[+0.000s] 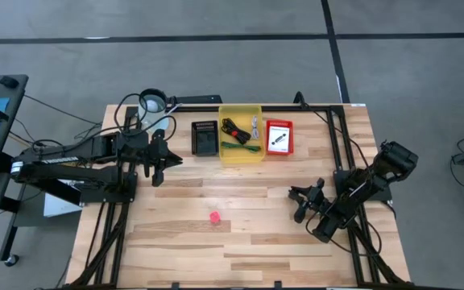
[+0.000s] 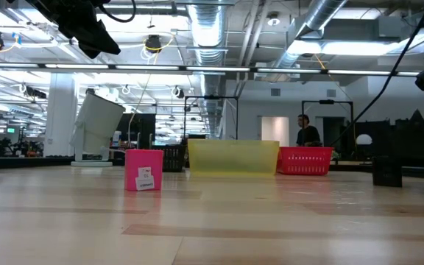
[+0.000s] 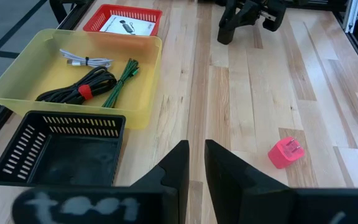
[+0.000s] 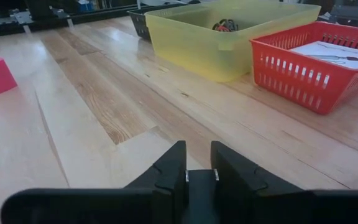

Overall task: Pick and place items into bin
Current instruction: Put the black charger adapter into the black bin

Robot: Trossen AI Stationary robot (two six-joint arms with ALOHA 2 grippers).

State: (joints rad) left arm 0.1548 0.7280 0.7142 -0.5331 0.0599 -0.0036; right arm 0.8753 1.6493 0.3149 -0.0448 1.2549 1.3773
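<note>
Grey floor (image 1: 216, 56) with dark seam lines; exposed silver ducts (image 2: 212, 29) on ceiling, strip lights (image 2: 146, 67), white pillar (image 2: 62, 118), person (image 2: 307, 132) standing far back.

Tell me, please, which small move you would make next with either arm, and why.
Probably swing the left pincer toward the pink cube and open it on the way. The cube is the only item loose on the table; the black cable and green stick already lie in the yellow bin, and both pincers are empty.
</note>
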